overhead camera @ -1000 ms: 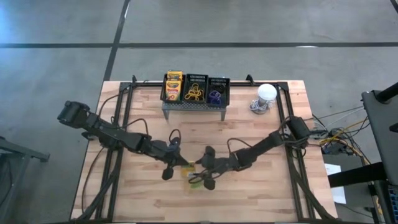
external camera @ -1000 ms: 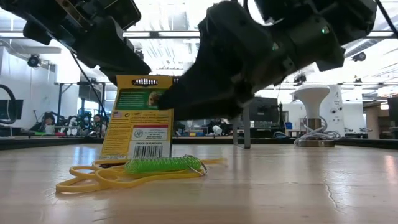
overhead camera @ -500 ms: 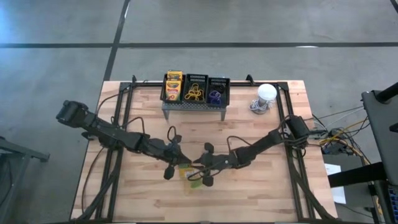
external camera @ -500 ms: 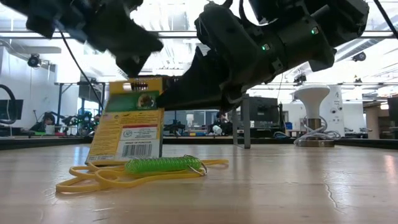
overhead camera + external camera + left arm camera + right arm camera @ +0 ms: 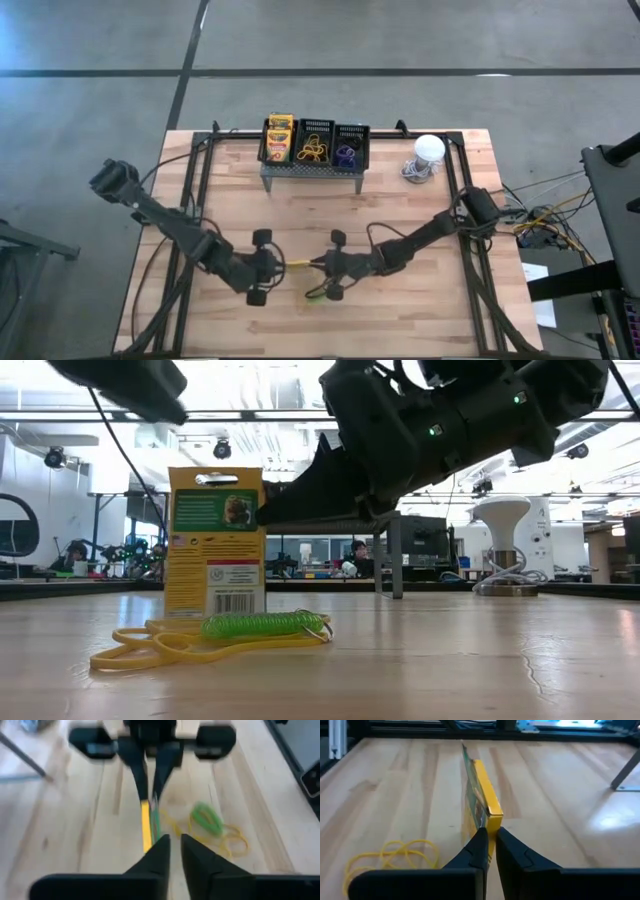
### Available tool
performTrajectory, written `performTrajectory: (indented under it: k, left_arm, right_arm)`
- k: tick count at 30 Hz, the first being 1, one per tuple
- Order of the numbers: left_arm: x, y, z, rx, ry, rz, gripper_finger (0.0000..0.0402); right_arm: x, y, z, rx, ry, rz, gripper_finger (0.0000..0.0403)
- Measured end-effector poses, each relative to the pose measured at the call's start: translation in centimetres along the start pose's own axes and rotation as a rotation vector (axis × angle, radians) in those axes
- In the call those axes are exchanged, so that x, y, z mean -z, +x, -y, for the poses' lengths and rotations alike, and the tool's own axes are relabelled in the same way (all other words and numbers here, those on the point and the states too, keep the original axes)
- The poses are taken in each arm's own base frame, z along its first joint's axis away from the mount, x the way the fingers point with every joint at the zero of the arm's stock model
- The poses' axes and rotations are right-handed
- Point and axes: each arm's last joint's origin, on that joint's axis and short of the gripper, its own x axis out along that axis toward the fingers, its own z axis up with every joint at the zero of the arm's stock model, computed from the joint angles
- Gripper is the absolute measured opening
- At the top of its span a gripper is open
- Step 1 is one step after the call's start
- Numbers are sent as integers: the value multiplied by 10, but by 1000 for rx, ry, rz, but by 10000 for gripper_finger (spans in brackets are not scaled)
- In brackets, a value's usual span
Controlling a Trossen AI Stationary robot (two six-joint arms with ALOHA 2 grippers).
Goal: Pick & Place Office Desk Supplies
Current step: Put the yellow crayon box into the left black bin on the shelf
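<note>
A yellow-and-green crayon box (image 5: 215, 540) stands upright on its bottom edge on the table's middle; from above it shows as a thin yellow strip (image 5: 298, 266). My right gripper (image 5: 490, 837) is shut on it from the table's right. My left gripper (image 5: 175, 847) hovers just left of the box and above it, its fingers a narrow gap apart with nothing between them. A green coiled loop (image 5: 265, 625) and a yellow band loop (image 5: 150, 645) lie on the table in front of the box. My right gripper pinches the crayon box between its two fingers, at the box's right-hand edge near the top (image 5: 262, 512). One finger lies on each broad face (image 5: 487, 822). The fingers come nearly level from the table's right. The box stands upright with its bottom on the table.
At the far edge a grey perforated stand (image 5: 312, 170) carries three black mesh baskets: one with crayon boxes (image 5: 278, 140), one with yellow bands (image 5: 314, 148), one with purple bands (image 5: 348, 152). A white dome (image 5: 428, 150) sits at the far right.
My left gripper has let go of the box's top and gone up and toward the table's left and near edge. My right gripper has shut on the box's right edge. The box leaned over for a moment and now stands upright in the same spot.
</note>
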Motion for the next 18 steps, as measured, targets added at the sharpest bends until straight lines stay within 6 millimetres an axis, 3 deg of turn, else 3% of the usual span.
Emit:
performTrajectory:
  k: [5, 8, 14, 18]
  left_arm:
    - [34, 11, -2, -22, -78, -80, 107]
    - [59, 22, -7, -53, -139, -67, 122]
    - [98, 39, -12, 3, -194, 144, 110]
    - [107, 42, -14, 57, -215, 294, 86]
  right_arm:
    - [0, -1, -1, 9, -22, -1, 19]
    - [0, -1, -1, 9, -22, -1, 19]
    - [0, -1, -1, 9, -26, -1, 23]
    - [1, 0, -1, 11, -28, -1, 24]
